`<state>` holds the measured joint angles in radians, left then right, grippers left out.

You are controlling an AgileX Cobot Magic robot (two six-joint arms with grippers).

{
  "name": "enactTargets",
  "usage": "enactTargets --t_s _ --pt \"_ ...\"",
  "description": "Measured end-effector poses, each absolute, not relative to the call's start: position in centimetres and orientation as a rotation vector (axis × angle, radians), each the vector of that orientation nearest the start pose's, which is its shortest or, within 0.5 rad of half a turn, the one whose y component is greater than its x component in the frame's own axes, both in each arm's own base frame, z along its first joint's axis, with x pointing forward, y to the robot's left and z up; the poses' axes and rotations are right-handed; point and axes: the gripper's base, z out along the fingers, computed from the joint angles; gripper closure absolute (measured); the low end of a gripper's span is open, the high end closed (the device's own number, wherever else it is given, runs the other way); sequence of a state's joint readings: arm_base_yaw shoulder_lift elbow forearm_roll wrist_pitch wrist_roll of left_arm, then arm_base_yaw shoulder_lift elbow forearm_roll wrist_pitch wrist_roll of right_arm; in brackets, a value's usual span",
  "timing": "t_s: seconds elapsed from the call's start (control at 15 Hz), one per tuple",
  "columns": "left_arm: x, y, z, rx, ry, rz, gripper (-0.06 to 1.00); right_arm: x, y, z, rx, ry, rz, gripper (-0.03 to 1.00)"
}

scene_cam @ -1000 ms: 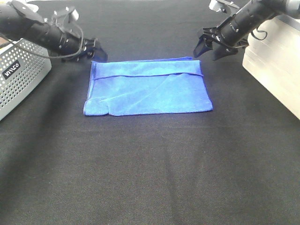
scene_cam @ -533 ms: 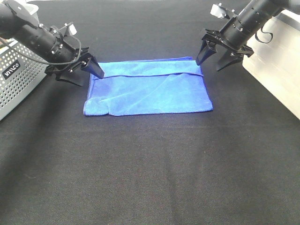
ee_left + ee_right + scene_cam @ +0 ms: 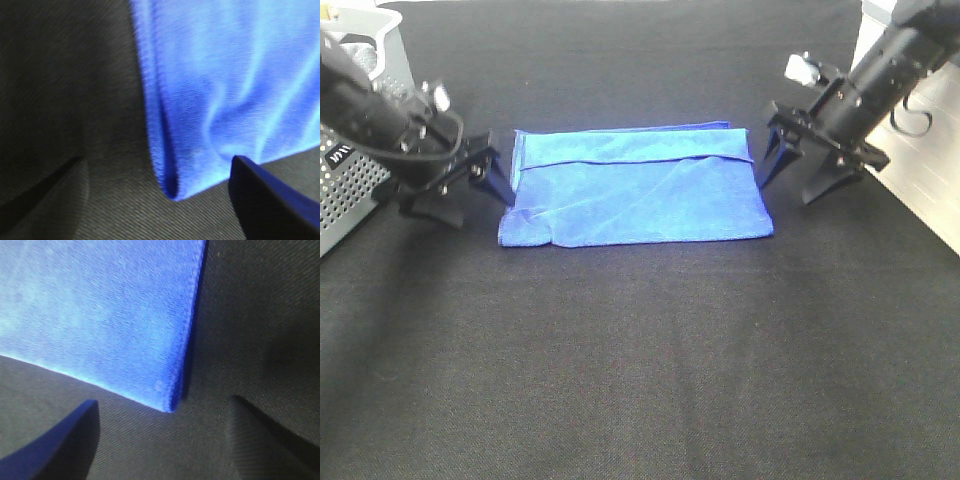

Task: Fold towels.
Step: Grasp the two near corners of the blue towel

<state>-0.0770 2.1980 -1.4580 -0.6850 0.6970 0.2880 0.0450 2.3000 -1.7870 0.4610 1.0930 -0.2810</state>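
Left hand (image 3: 483, 210) and right hand (image 3: 785, 193) moved nearer, flanking the folded blue towel (image 3: 640, 190).

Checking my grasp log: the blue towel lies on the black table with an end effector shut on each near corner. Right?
No: the left end effector and right end effector are open, not shut. Both wrist views show a towel corner lying free between spread fingers.

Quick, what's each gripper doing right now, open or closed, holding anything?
Left gripper: open, holding nothing, at a corner of the blue towel.
Right gripper: open, holding nothing, at another towel corner.
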Motion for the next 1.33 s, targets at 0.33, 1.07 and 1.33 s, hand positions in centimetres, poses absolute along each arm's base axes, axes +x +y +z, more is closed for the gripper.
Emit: enactTargets --t_s 0.33,1.07,1.33 --pt "43.6 -8.3 10.5 -0.191 2.772 -0.660 0.21 46.3 5.6 13.1 -0.168 2.955 0.591 0.29" --pt "44.0 -11.6 8.5 -0.262 2.722 -0.698 0.47 46.8 8.1 9.5 -0.117 2.934 0.743 0.60" --pt "43.2 -11.8 8.4 -0.179 2.803 -0.682 0.94 46.6 7.8 9.2 -0.053 2.968 0.741 0.97"
